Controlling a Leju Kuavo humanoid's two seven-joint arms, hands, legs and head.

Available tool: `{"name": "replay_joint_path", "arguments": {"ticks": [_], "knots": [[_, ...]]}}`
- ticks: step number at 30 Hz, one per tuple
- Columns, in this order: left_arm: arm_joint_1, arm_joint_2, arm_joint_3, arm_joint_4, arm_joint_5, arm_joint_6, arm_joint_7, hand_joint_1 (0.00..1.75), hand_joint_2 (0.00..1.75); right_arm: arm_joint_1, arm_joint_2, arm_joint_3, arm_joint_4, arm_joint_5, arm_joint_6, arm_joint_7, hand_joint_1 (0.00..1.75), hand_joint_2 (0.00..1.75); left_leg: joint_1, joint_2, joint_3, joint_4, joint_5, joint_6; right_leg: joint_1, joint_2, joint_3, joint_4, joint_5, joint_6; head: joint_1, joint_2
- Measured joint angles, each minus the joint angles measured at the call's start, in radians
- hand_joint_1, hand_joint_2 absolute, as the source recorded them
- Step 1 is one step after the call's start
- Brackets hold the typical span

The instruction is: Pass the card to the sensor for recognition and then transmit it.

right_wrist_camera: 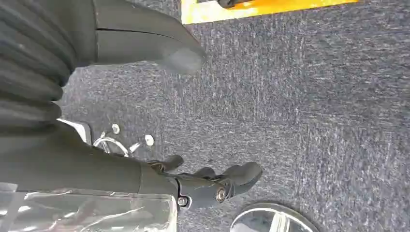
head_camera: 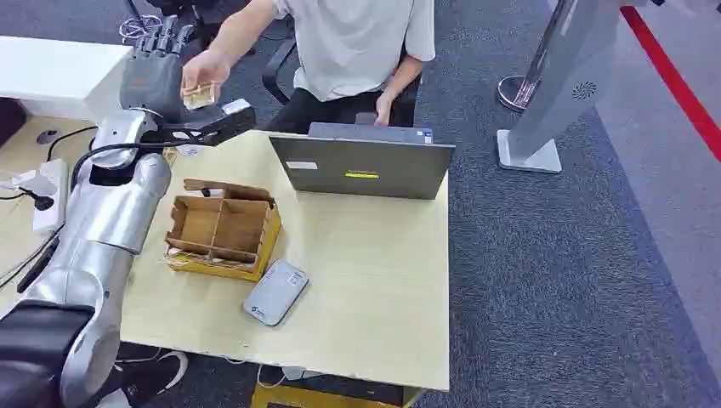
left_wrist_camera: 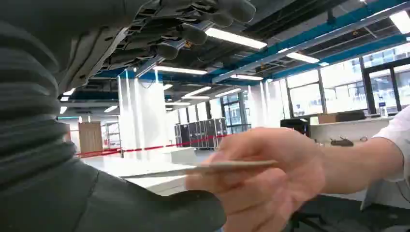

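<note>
My left hand (head_camera: 153, 70) is raised beyond the table's far left corner with its fingers straight up and apart. A person's hand (head_camera: 204, 70) right beside it pinches the tan card (head_camera: 200, 95). In the left wrist view the card (left_wrist_camera: 208, 168) lies flat in the person's hand (left_wrist_camera: 275, 188), its free end reaching over my thumb (left_wrist_camera: 145, 208), while my fingers (left_wrist_camera: 193, 29) stay spread well away from it. The grey sensor (head_camera: 275, 291) lies on the table near the front edge. My right hand (right_wrist_camera: 208, 186) hangs over the carpet and holds nothing.
A wooden compartment box (head_camera: 223, 234) stands on the pale table (head_camera: 374, 297) just behind the sensor. A grey laptop (head_camera: 361, 166) sits at the far edge in front of the seated person. A power strip (head_camera: 49, 194) lies at the left. A grey stand (head_camera: 553, 93) rises at the right.
</note>
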Motion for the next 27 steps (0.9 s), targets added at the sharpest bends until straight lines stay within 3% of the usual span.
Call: {"name": "replay_joint_path", "arguments": {"ticks": [1, 8, 20, 27], "knots": [[-0.001, 0.002, -0.003, 0.006, 0.003, 0.001, 0.000, 1.75, 1.75, 0.001, 0.000, 0.000, 0.000, 0.000, 0.000, 0.000, 0.00, 1.75, 0.000, 0.000, 0.000, 0.000, 0.000, 0.000, 0.000, 0.000, 0.000, 0.000, 0.000, 0.000, 0.000, 0.000], [-0.002, 0.011, -0.024, 0.044, 0.048, 0.030, -0.013, 1.75, 1.75, 0.005, -0.001, -0.001, 0.000, 0.005, -0.001, 0.001, 0.00, 1.75, 0.000, 0.000, 0.000, 0.000, 0.000, 0.000, 0.000, 0.000, 0.000, 0.000, 0.000, 0.000, 0.000, 0.000], [-0.003, 0.016, -0.053, 0.089, 0.093, 0.024, -0.051, 1.75, 1.75, 0.008, -0.002, -0.001, 0.000, 0.022, -0.003, 0.003, 0.00, 1.75, 0.000, 0.000, 0.000, 0.000, 0.000, 0.000, 0.000, 0.000, 0.000, 0.000, 0.000, 0.000, 0.000, 0.000], [0.016, 0.017, -0.074, 0.088, 0.104, 0.076, -0.054, 1.75, 1.75, 0.012, -0.002, -0.002, 0.000, 0.022, -0.005, 0.000, 0.00, 1.75, 0.000, -0.001, 0.000, 0.000, 0.000, 0.000, 0.000, -0.001, 0.000, 0.000, 0.000, 0.000, 0.000, 0.000]]}}
